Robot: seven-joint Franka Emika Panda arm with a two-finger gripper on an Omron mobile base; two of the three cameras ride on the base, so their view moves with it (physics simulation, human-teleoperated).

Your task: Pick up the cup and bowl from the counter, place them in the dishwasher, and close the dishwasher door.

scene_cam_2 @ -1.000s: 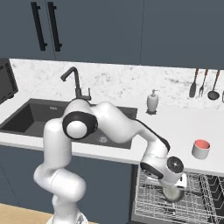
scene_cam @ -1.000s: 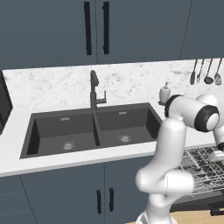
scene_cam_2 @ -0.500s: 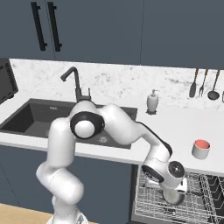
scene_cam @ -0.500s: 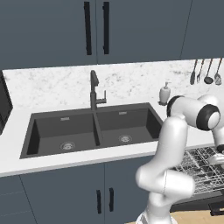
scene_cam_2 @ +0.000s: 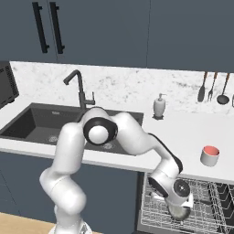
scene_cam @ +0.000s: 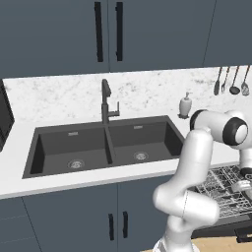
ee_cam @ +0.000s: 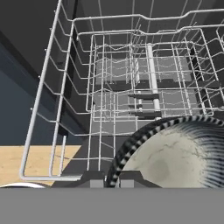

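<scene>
The arm has swung its elbow round while the hand stays low over the dishwasher (scene_cam_2: 201, 208), and that is the change that matters: the bowl (ee_cam: 175, 155) is now hanging just above the pulled-out wire rack (ee_cam: 109, 109), so I'd judge the first of the two dishes is on the point of being set down.

Starting at the left, the black double sink (scene_cam: 106, 145) and its tap (scene_cam: 106, 101) sit well off to the side of the gripper (scene_cam_2: 179, 215), untouched. Against half a second ago the big shoulder joint has moved further over the sink edge in the right base view, and the forearm now drops more steeply to the rack; the hand itself has hardly shifted, only settled a shade lower.

In the hand view the gripper is pinched nearly closed on the bowl's striped rim, the pale marbled inside of the bowl filling the space just right of the fingertips. Beyond and below it the rack's tines run away towards the dark tub, and nothing else seems to lie in the rack there.

Further right and up from the gripper, the red-lined cup (scene_cam_2: 210, 156) stands on the bench (scene_cam_2: 192, 132), well apart from the hand, same spot as before. So the cup is yet to be fetched, and the dishwasher door, down under the rack, is yet to be shut
</scene>
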